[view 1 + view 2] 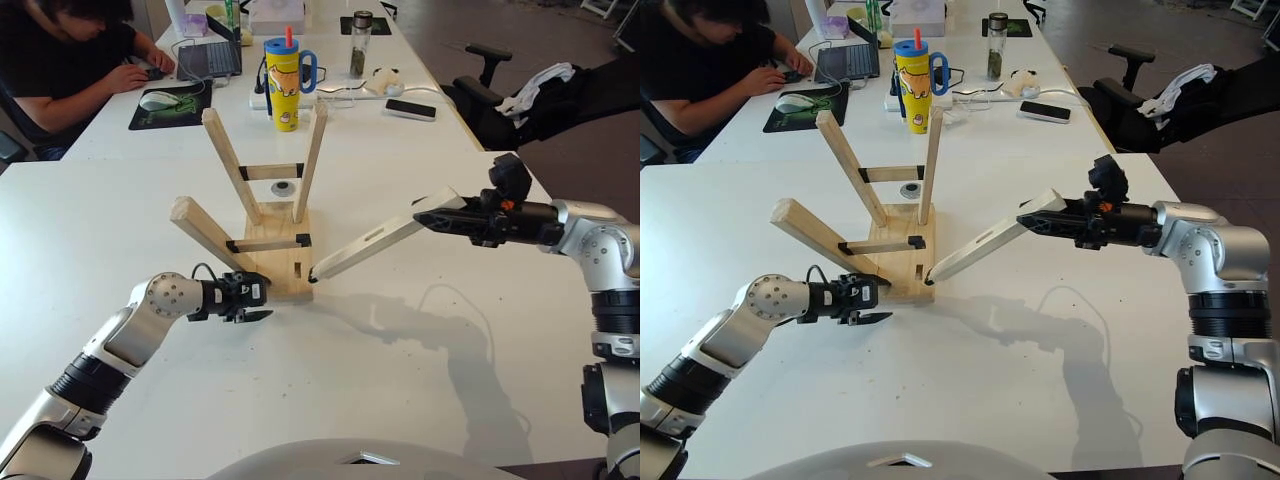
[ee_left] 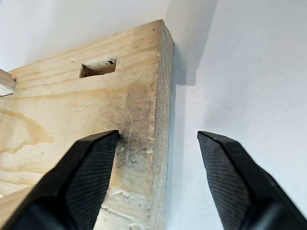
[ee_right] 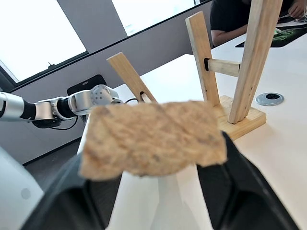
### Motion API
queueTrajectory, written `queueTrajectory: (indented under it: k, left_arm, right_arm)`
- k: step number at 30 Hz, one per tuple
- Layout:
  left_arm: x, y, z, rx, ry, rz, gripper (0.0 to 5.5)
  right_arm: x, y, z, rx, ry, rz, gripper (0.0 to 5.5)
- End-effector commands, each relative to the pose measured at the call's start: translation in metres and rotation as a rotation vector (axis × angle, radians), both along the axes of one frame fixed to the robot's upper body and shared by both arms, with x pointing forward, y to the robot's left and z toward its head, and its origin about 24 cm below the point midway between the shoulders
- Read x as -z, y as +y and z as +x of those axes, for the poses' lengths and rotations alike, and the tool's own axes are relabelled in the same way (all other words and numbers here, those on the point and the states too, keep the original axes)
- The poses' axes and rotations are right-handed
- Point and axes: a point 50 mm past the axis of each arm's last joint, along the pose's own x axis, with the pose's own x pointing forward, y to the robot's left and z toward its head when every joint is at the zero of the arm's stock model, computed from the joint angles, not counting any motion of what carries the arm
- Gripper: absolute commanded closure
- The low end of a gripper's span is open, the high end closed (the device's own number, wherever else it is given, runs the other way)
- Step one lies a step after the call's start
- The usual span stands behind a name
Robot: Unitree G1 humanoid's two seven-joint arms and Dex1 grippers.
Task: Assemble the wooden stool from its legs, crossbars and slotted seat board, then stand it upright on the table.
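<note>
The left arm (image 1: 120,345) reaches low and forward with its wrist angled down, the left gripper (image 1: 262,302) spread apart with one finger either side of the seat board (image 1: 285,282) edge, while the right arm (image 1: 600,245) extends inward, the right gripper (image 1: 425,217) clamped on the leg (image 1: 365,243) end.

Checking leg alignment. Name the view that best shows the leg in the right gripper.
Left eye view: the loose leg runs full length from the right gripper to a corner of the seat board. The right eye view matches; the right wrist view gives its near end, clamped between the fingers.
</note>
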Motion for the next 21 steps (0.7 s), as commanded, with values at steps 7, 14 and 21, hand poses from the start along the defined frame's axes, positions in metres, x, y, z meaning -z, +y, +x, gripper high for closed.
queueTrajectory:
  k: [7,14,21]
  left_arm:
    - [0.042,0.005,-0.029,-0.003,0.282,0.063,2.47]
    - [0.045,-0.005,-0.032,0.008,0.243,0.052,2.47]
    - [0.048,-0.011,-0.039,0.0,0.254,0.045,2.47]
  right_arm:
    - [-0.001,0.031,0.027,-0.132,-0.079,-0.12,3.39]
    - [0.002,0.043,0.033,-0.191,-0.125,-0.274,3.4]
    - [-0.013,0.048,0.039,-0.2,-0.192,-0.372,3.41]
